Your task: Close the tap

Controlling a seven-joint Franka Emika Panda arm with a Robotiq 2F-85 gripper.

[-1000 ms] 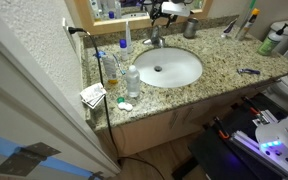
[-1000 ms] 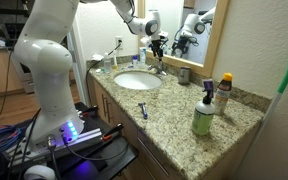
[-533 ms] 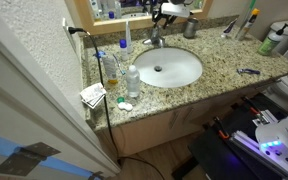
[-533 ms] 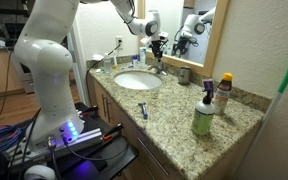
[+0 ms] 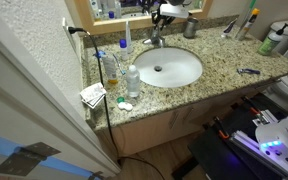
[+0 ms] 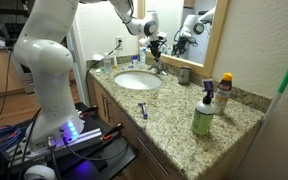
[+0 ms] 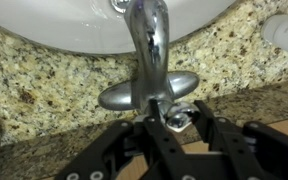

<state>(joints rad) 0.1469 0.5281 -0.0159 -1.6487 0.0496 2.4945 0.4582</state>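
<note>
I've got the gripper (image 7: 180, 121) right at the back of the tap (image 7: 147, 40), which stands on the granite bench (image 7: 44, 85) at the rear rim of the white basin (image 7: 69, 25). In the wrist view the black fingers (image 7: 152, 128) sit narrowly apart on either side of a shiny metal piece behind the spout. I cannot tell whether they are pinching it. In both exterior views the gripper (image 5: 163, 13) (image 6: 157, 46) hangs directly over the tap (image 5: 156, 40) (image 6: 157, 66).

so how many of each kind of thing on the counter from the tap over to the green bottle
tap: 1
cup: 1
razor: 1
bottles: 2 (green spray bottle, yellow-capped bottle)
total: 5
</note>
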